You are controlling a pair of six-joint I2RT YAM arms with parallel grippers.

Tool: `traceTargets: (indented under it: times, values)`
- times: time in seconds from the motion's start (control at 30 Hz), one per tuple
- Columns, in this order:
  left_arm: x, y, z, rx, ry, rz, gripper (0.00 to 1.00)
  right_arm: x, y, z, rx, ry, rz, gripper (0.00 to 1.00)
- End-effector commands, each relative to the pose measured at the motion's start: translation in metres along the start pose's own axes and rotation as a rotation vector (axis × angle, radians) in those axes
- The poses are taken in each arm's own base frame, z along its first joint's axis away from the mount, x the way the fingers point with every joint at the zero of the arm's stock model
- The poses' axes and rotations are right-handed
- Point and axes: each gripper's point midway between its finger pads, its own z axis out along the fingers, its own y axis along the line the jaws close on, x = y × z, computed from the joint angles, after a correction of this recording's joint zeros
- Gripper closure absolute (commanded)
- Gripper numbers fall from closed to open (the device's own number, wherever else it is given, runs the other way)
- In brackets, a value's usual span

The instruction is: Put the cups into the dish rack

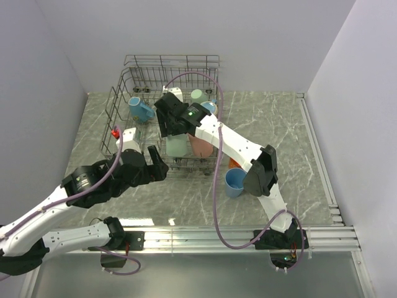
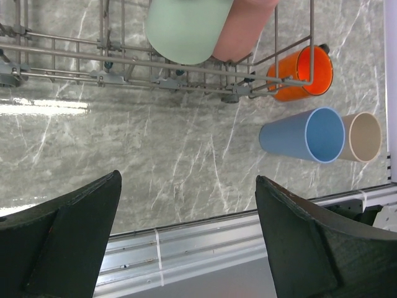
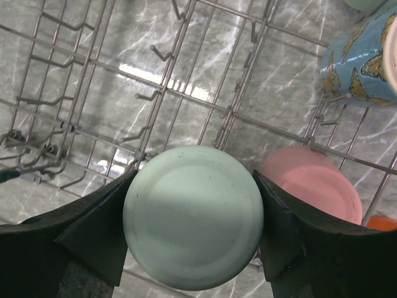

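- Two claws are at work here, and each one can cause trouble.
- The right claw [image 3: 193, 186] is clamped on the pale green cup [image 2: 186, 28], with one finger on each side. The cup is upside down inside the dish rack [image 1: 172, 62], and its flat bottom faces up.
- The pink cup [image 3: 313, 183] sits just beside it in the rack, also upside down. When the right claw opens, the finger on that side may push the pink cup and tip it.
- It is hard to tell if the green cup is all the way down on the wires. If the claw lets go too soon, the cup may drop, lean or fall over.
- The tines [image 3: 149, 96] stick up close by. If the cup's rim lands on one, the cup may sit crooked.
- If a finger sticks to the cup when the arm goes up, the cup may come up too.
- The left claw [image 2: 187, 180] hangs over the desk [image 1: 279, 124], just in front of the rack. Its fingers are wide apart and hold nothing. If it goes forward, it may bump the rack and shake the cups inside.
- Three cups wait on the desk outside the rack: the orange cup [image 2: 301, 73], the blue cup [image 2: 307, 135] and the beige cup [image 2: 363, 136]. The right arm's elbow is very near them, so it may knock them over when it moves.
- The orange cup is right by the rack's corner. A claw may hit the wires when it reaches for it.
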Motion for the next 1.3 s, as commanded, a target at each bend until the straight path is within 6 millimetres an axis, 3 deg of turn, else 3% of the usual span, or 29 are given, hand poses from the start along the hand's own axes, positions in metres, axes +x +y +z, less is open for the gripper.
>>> traceTargets:
  times: [0.0,0.27,0.4,0.47,0.6,0.67,0.7,0.77,0.8,0.83,0.87,0.97,1.0,1.03,1.17,1.27]
  values:
    - [-0.009,-0.014,-0.003,0.049,-0.011,-0.001,0.06,-0.007,-0.009,0.003,0.05,-0.024,0.003,1.0]
    - [-0.007,-0.013,-0.006,0.06,-0.005,-0.038,0.08,0.01,-0.021,0.011,0.068,0.006,0.045,1.0]
    - [-0.004,-0.012,-0.008,0.062,0.006,-0.058,0.09,-0.001,-0.022,0.009,0.065,-0.044,0.05,1.0]
    - [-0.003,-0.012,-0.009,0.065,0.012,-0.063,0.09,-0.017,-0.022,0.004,0.05,-0.074,0.059,1.0]
    - [-0.002,-0.012,-0.009,0.064,0.018,-0.075,0.1,-0.019,-0.015,-0.002,0.012,-0.067,0.061,1.0]
    - [-0.002,-0.013,-0.009,0.065,0.02,-0.084,0.11,-0.001,-0.013,0.004,-0.004,-0.02,0.057,1.0]
    - [-0.002,-0.014,-0.009,0.069,0.021,-0.093,0.11,-0.001,-0.012,-0.001,-0.022,-0.024,0.066,1.0]
    - [-0.001,-0.014,-0.009,0.07,0.022,-0.099,0.11,0.021,-0.013,0.006,-0.032,0.029,0.058,1.0]
    - [0.0,-0.014,-0.009,0.071,0.027,-0.103,0.12,0.021,-0.014,0.002,-0.039,0.024,0.065,0.93]
    - [0.0,-0.014,-0.009,0.072,0.029,-0.109,0.12,0.034,-0.017,0.005,-0.031,0.052,0.059,0.87]
    - [0.001,-0.014,-0.009,0.073,0.03,-0.112,0.12,0.036,-0.018,0.001,-0.039,0.053,0.061,0.68]
    - [0.002,-0.014,-0.009,0.077,0.034,-0.12,0.12,0.044,-0.021,0.0,-0.037,0.061,0.053,0.42]
    - [0.003,-0.015,-0.009,0.077,0.037,-0.124,0.12,0.042,-0.023,-0.004,-0.037,0.052,0.057,0.24]
    - [0.003,-0.015,-0.009,0.079,0.037,-0.124,0.13,0.043,-0.023,-0.005,-0.036,0.054,0.052,0.17]
    - [0.002,-0.018,-0.009,0.082,0.041,-0.133,0.14,0.024,-0.023,-0.028,-0.062,0.006,0.057,0.06]
    - [0.003,-0.019,-0.008,0.084,0.045,-0.14,0.14,-0.002,-0.019,-0.057,-0.112,-0.054,0.067,0.04]
